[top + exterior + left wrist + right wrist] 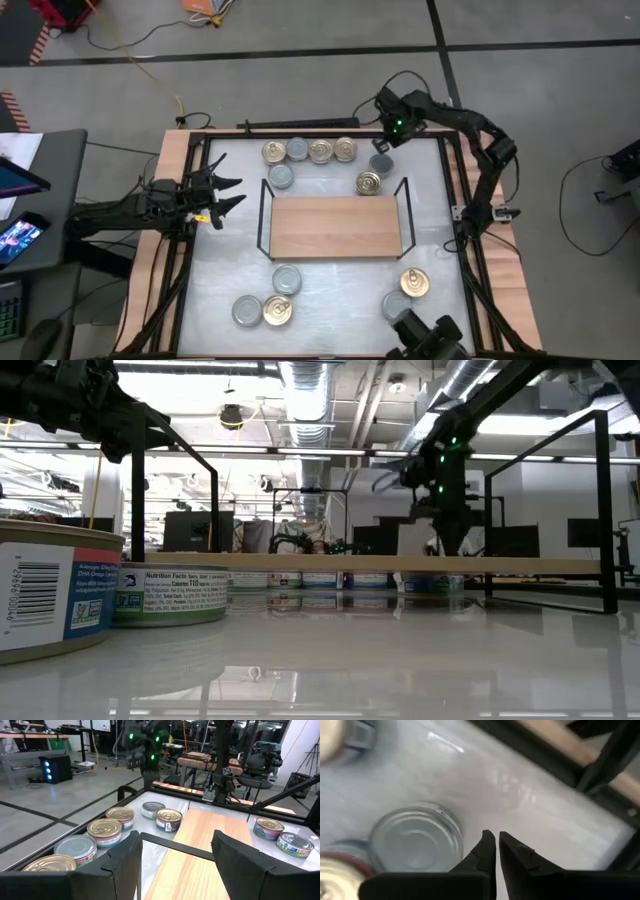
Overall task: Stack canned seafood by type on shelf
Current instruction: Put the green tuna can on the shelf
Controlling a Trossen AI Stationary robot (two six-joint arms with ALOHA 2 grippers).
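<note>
While the left gripper (228,191) hangs wide-jawed and empty over the left edge of the white counter (330,290), the right gripper (382,143) hovers at the far right, its jaws nearly together and holding nothing, just beside a silver-lidded flat round tin (380,163).

Twelve small flat round metal tins can be counted on the counter. Six sit beyond the far side of the rectangular light wooden shelf board (334,227): a far row of gold (273,152), silver (297,150), gold (321,151) and gold (345,150), a silver one (281,177) nearer on the left, and a gold one (369,183) by the board's far right corner. With the tin under the right gripper, that makes seven. On the near side lie five more: silver (286,279), silver (247,311), gold (277,311) and, to the right, silver and gold (415,283).

No tin rests on the board, whose thin black wire frames (265,217) rise at both short ends.

Beyond the glossy counter, a workshop with ceiling ducts (310,390), desks and monitors stretches back.
</note>
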